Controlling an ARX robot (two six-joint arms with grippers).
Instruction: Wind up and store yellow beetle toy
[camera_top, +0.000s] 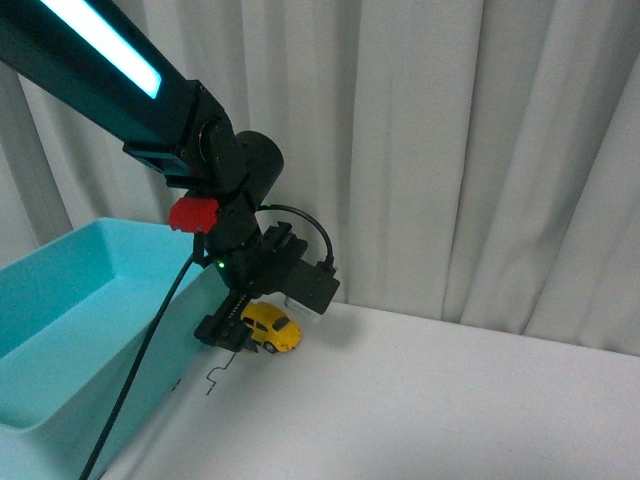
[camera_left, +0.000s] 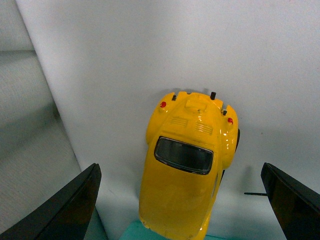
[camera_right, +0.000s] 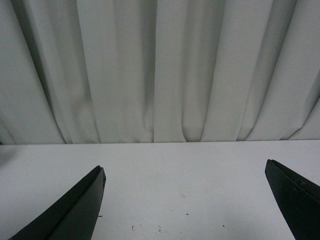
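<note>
The yellow beetle toy (camera_top: 272, 327) stands on the white table beside the turquoise bin, partly behind my left arm. In the left wrist view the yellow beetle toy (camera_left: 187, 165) lies between the two black fingers, untouched, its dark window and red tail lights showing. My left gripper (camera_left: 185, 200) hangs open right above it, each finger well clear of the car's sides. My right gripper (camera_right: 185, 200) is open over bare white table, with nothing between its fingers; it does not show in the front view.
A large turquoise bin (camera_top: 60, 330) stands at the left of the table; its rim (camera_left: 165, 234) shows just under the car's nose. White curtains (camera_top: 450, 150) hang close behind the table. A thin bent black line marks the table by the bin.
</note>
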